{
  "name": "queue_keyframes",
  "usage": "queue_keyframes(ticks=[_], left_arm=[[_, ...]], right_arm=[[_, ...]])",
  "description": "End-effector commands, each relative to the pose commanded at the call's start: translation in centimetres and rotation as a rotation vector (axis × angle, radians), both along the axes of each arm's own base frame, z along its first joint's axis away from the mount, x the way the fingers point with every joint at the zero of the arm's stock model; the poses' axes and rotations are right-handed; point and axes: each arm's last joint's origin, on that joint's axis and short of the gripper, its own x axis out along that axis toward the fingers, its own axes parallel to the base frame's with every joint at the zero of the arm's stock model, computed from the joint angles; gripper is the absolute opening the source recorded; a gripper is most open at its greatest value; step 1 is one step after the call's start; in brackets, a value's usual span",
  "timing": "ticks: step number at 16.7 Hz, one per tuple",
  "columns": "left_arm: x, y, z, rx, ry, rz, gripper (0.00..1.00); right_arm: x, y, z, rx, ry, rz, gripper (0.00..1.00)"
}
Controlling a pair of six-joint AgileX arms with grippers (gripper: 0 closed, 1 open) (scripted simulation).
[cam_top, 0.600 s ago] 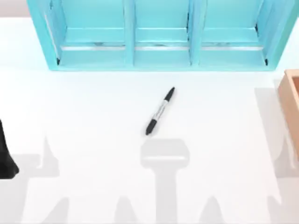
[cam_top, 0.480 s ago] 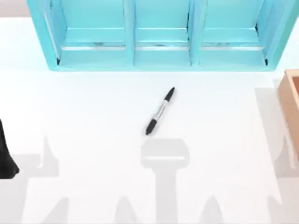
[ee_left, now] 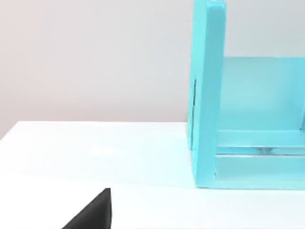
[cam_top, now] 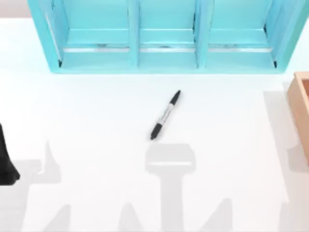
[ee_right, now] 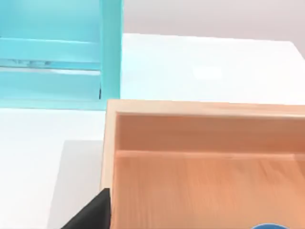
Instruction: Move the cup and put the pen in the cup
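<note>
Tabletop [cam_top: 96, 111], white and wide, seen from above. Across its far edge stands a turquoise shelf unit [cam_top: 164, 38] with three open bays. A light wooden box [ee_right: 205, 157] sits at the table's right edge, and our right gripper [ee_right: 95, 212] hangs just beside its near wall. Our left arm [cam_top: 5, 162] is parked at the table's left edge. We cannot tell whether either claw is spread or pressed together.

The pen [cam_top: 165, 115] lies flat and slanted in the middle of the table, well apart from both arms. A thin blue sliver [ee_right: 269, 226], which we take to be the cup's rim, peeks out inside the box.

The cup comes first, we judge. To do it well, we should:
- come down clear of the box wall,
- grip the cup's side squarely,
- lift straight up past the wall before moving sideways,
- set it upright on bare table near the pen.
</note>
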Motion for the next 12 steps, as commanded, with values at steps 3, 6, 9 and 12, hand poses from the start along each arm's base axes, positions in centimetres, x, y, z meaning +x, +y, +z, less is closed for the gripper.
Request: queue_keyframes(ticks=[3,6,9,12], left_arm=[[0.0,0.0,0.0,0.000,0.000,0.000,1.00],[0.0,0.0,0.0,0.000,0.000,0.000,1.00],[0.0,0.0,0.0,0.000,0.000,0.000,1.00],[0.0,0.0,0.0,0.000,0.000,0.000,1.00]], right_arm=[[3.1,-1.1,2.9,-0.017,0.267,-0.033,1.00],[7.2,-2.9,4.3,-0.010,0.554,-0.052,1.00],[11.2,-5.1,4.9,0.016,0.800,-0.056,1.00],[15.0,-7.5,4.3,0.056,1.009,-0.046,1.00]])
